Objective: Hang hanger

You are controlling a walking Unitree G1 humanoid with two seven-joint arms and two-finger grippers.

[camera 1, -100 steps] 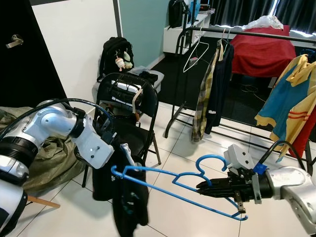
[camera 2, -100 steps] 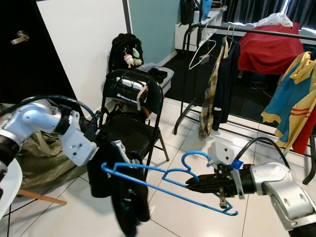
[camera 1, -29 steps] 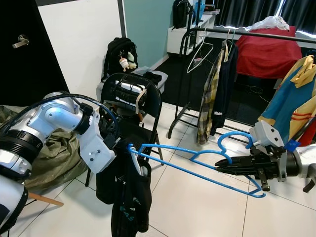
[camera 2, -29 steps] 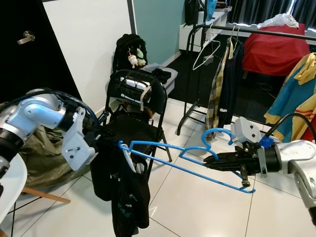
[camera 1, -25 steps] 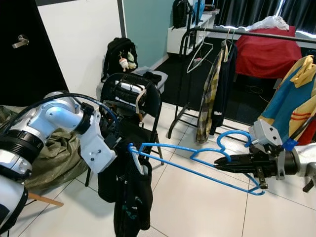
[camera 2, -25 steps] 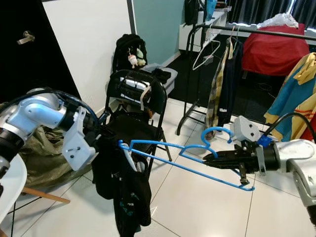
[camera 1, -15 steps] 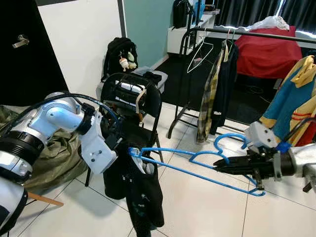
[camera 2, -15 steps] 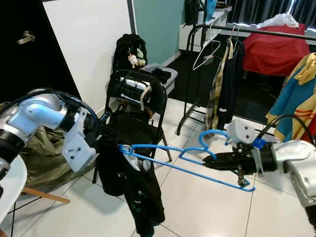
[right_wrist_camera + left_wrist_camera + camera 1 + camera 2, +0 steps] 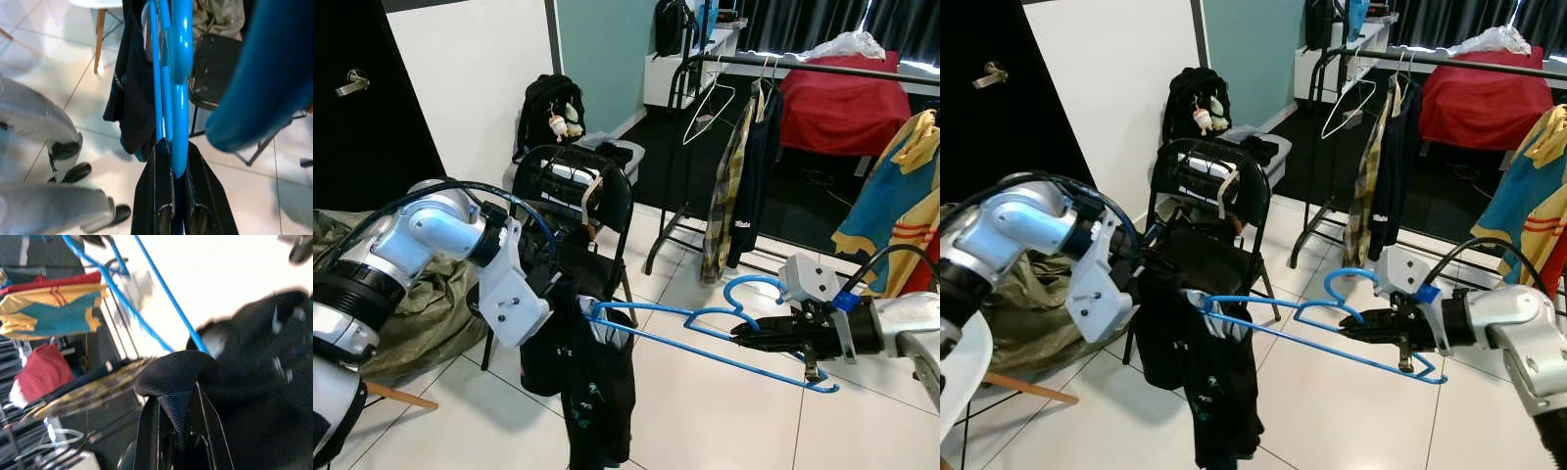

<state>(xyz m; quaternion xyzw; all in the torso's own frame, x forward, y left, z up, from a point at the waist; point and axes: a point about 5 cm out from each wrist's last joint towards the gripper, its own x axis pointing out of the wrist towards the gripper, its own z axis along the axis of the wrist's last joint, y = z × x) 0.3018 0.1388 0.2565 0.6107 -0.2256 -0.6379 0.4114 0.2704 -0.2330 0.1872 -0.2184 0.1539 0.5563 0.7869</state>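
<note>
— Where's the hanger?

— The blue hanger (image 9: pixel 705 338) is out in mid-air over the white tiled floor (image 9: pixel 705 421), stretched between the two arms. The right gripper (image 9: pixel 744 338) has it by the neck below the hook, jaws pinching the blue plastic tight; the right wrist view shows the bar squeezed between the two black fingers (image 9: pixel 155 196).

— And the other end?

— The left tip of the hanger sits inside a black garment (image 9: pixel 592 382) that droops toward the floor. The left gripper (image 9: pixel 558 294) is at the top of that garment, jaws pressed onto a fold of the black cloth, as the left wrist view shows.

— What's around them?

— A black folding chair (image 9: pixel 573 196) stands just behind the left arm, with a black backpack (image 9: pixel 546 108) farther back against the wall. On the far right runs a clothes rail (image 9: pixel 803 67) carrying a bare white hanger (image 9: pixel 705 103), a plaid shirt (image 9: pixel 724 186) and a dark jacket (image 9: pixel 751 162). A blue and yellow shirt (image 9: pixel 891 206) hangs at the right edge.
</note>
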